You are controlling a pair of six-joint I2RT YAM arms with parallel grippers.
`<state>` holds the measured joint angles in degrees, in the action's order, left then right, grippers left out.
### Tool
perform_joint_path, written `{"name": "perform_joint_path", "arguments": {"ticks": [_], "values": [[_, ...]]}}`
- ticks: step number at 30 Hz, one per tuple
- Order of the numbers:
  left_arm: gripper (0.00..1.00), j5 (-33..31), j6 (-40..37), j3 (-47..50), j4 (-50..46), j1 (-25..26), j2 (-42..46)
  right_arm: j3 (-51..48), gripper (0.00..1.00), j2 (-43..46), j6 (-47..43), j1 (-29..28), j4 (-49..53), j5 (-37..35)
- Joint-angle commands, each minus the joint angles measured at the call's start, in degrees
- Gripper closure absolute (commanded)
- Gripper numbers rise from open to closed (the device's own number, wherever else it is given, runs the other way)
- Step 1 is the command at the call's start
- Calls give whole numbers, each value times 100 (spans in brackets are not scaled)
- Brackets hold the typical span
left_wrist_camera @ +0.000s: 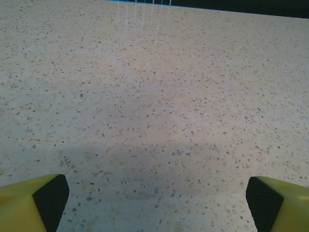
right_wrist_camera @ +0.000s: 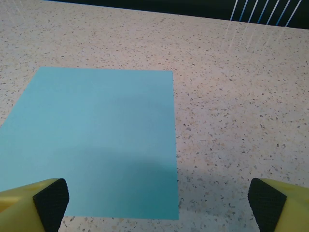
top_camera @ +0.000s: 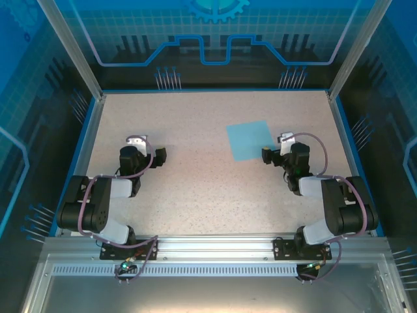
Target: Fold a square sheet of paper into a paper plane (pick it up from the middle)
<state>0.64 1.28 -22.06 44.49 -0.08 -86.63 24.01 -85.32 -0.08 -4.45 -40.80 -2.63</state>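
Fingers (left_wrist_camera: pixel 50 195) of the left gripper (left_wrist_camera: pixel 157 200) and right gripper (right_wrist_camera: pixel 157 200) are wide apart, holding nothing. The square sheet of paper (top_camera: pixel 251 140) lies flat on the table (top_camera: pixel 195 195), at ten o'clock from the right gripper.

The left arm (top_camera: pixel 98 205) and right arm (top_camera: pixel 339 208) share one build: black rounded joint housings alternating with pale grey-white link shells, a thin purplish cable (top_camera: pixel 83 212) looping along each, and black base brackets (top_camera: pixel 124 248). The left gripper (left_wrist_camera: pixel 157 203) and right gripper (right_wrist_camera: pixel 157 203) carry yellow fingers (left_wrist_camera: pixel 19 205) faced with black pads (left_wrist_camera: pixel 50 200).
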Motion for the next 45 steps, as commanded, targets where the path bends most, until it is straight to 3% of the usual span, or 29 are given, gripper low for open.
{"name": "perform_joint_path", "arguments": {"ticks": [1,29,33,37,40,45], "values": [[2,-64,-128,-148,192,-67,-49,112,1,-73,-60,104,-157,-57],[1,-64,-128,-139,182,-63,-15,173,1,24,-89,90,-1,-46],[1,-183,-70,-298,-461,-63,438,658,1,802,175,-4,1622,-554],[1,-320,116,-560,-1537,-69,1150,1398,1,1364,1089,-96,3608,-831],[2,-410,659,-854,-2355,-64,1652,2116,1,1253,1819,-235,4975,-928],[2,-282,1884,-1765,-4262,-57,2027,3234,1,393,2381,-879,6132,-826]]}}
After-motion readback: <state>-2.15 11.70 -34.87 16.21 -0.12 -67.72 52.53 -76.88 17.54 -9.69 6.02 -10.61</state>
